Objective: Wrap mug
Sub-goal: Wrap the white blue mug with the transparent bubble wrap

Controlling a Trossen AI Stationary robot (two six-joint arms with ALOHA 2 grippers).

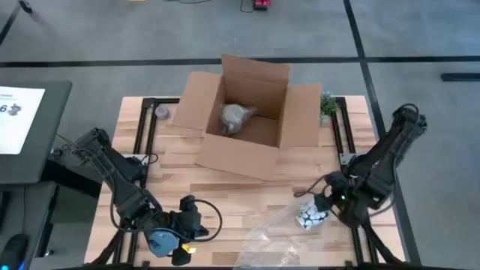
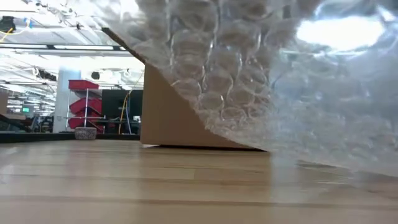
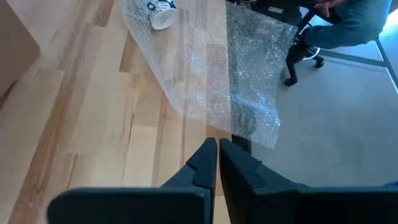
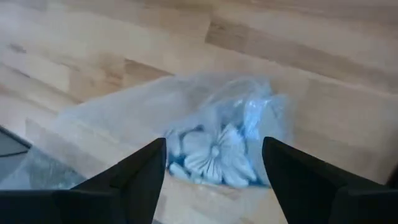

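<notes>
A white mug with a dark flower pattern (image 1: 311, 216) lies on its side on a clear bubble wrap sheet (image 1: 274, 238) at the near right of the table. In the right wrist view a layer of bubble wrap (image 4: 118, 115) covers the mug (image 4: 214, 155). My right gripper (image 4: 214, 149) is open just above it, one finger on each side; no touch shows. It is also in the high view (image 1: 324, 201). My left gripper (image 3: 217, 146) is shut on nothing at the near left (image 1: 184, 225). It looks toward the mug (image 3: 158, 11) and the sheet (image 3: 211, 68).
An open cardboard box (image 1: 240, 120) stands at the far middle with a wrapped bundle (image 1: 236, 116) inside. A small green plant (image 1: 328, 105) sits to the box's right. The sheet's near edge (image 3: 255, 118) hangs past the table's front edge. The sheet covers part of the wood (image 1: 225, 191) between the arms.
</notes>
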